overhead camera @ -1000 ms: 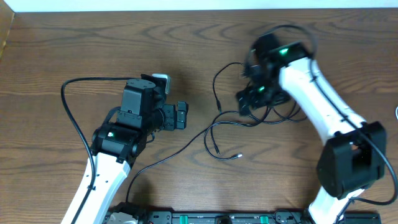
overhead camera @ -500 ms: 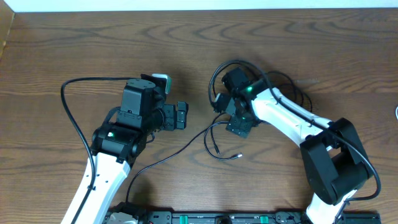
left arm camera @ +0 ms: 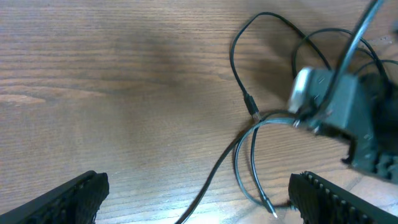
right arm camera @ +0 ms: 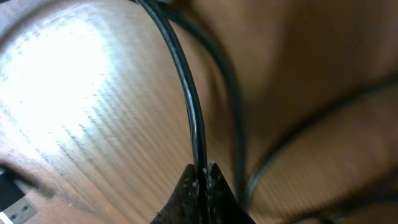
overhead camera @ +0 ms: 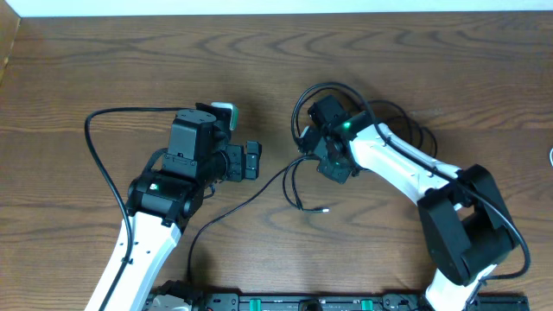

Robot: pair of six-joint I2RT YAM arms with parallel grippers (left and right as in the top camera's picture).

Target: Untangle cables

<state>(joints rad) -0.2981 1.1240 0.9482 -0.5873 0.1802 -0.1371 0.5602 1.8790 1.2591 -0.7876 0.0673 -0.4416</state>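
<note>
Right gripper pinches the black cable running up-left from its fingertips; left gripper spread wide

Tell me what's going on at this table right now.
Two robot arms are working on a tangle of black cable on a wooden table. The right claw is pinched shut on one strand, low over the wood in the tangle. The left claw is open and holds nothing, hanging beside the loose loops. One plug end lies free on the table.
</note>
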